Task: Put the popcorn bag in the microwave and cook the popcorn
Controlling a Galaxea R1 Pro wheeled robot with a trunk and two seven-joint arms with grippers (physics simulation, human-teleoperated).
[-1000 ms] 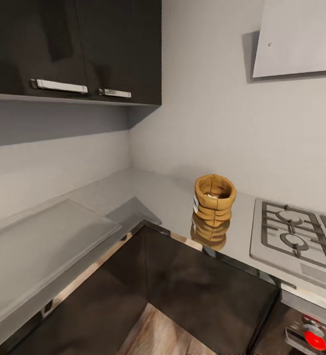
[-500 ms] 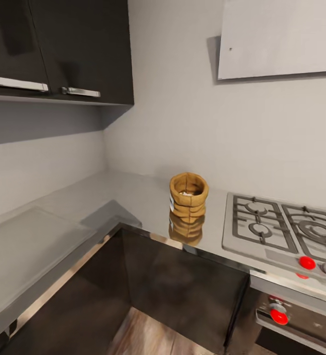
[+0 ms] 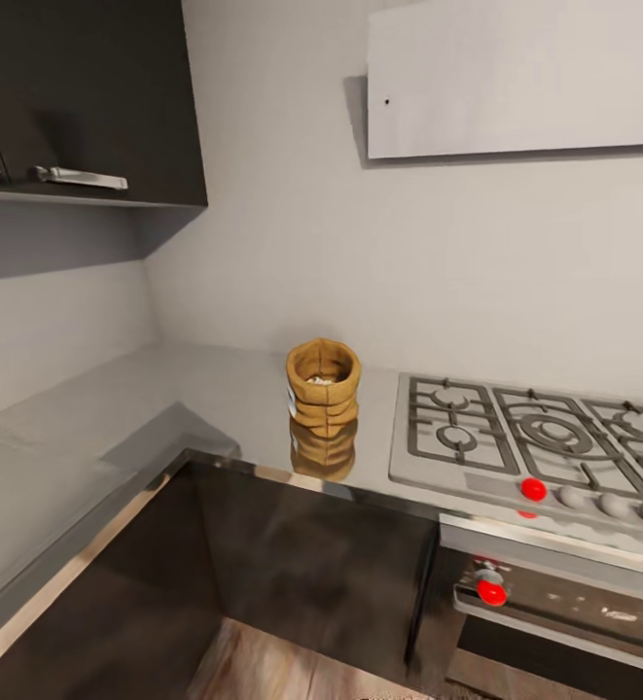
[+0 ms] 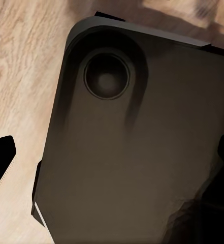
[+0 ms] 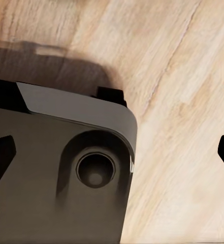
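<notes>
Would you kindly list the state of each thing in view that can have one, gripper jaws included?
popcorn bag: upright on the countertop, mouth open, pale bits inside.
wall cabinet: doors shut.
gas hob: no flame, nothing on the grates.
oven: door shut.
left gripper: jaws apart, holding nothing, over the robot's base.
right gripper: jaws apart, holding nothing, over the wooden floor.

Mustard-tan popcorn bag (image 3: 323, 385), red knobs (image 3: 533, 489)
</notes>
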